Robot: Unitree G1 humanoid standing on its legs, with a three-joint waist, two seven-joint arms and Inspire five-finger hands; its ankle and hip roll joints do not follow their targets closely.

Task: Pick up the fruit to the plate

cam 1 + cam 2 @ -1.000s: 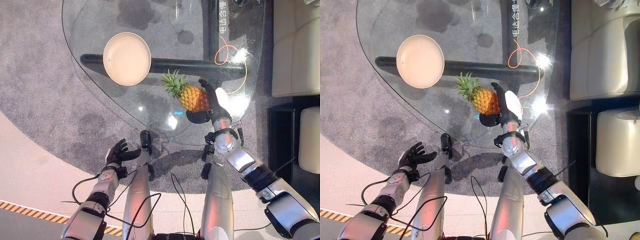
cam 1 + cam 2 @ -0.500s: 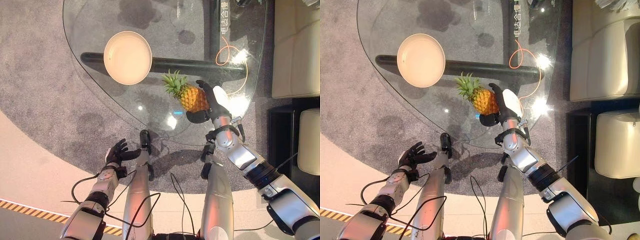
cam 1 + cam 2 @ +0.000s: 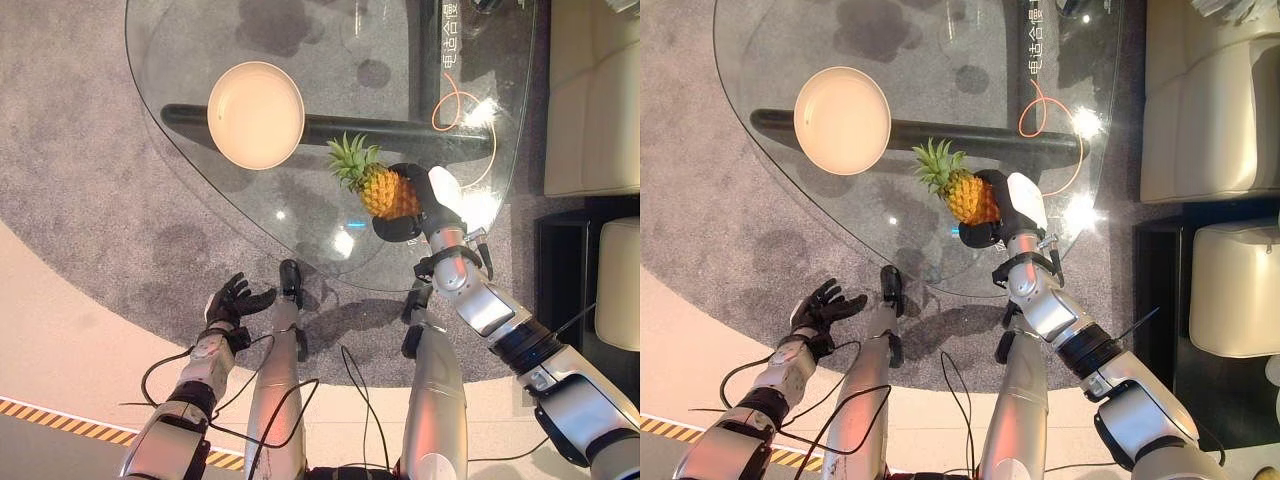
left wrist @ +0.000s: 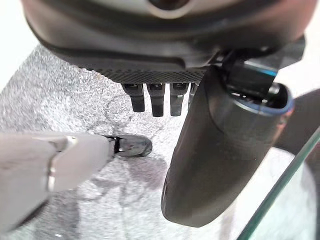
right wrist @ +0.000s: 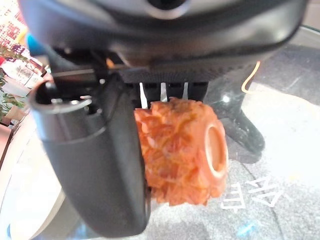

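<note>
Gripping the pineapple (image 3: 382, 190) on the glass desk (image 3: 180, 60), the right robot hand (image 3: 432, 200) wraps thumb and fingers round the fruit's body, hiding its 3 o'clock side. The plate (image 3: 255, 115) lies apart at the fruit's 10 o'clock. The left robot hand (image 3: 232, 300) hangs off the desk, fingers relaxed, holding nothing.

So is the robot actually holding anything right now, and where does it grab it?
Yes: the right robot hand grips the pineapple round its orange body, not its leaves.

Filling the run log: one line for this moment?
right hand: shut on pineapple | left hand: open, idle | plate: empty | glass table
</note>
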